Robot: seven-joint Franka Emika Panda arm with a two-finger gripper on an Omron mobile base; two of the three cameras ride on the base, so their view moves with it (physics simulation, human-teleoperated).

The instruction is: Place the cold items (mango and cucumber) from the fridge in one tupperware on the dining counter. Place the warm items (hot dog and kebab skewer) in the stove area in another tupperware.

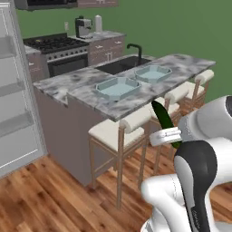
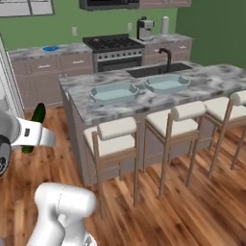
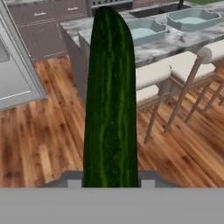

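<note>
Marbled dining counter with two tupperwares, wood floor below

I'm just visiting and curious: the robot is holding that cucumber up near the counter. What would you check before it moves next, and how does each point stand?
1. Cucumber held in the claw: ok, it rises from between the fingers.
2. Both tupperwares on the dining counter: ok.
3. Nearer tupperware empty: ok.
4. Farther tupperware empty: ok.
5. Stools between robot and counter: not ok, reach over them.
6. Mango's whereabouts: cannot tell.
</note>
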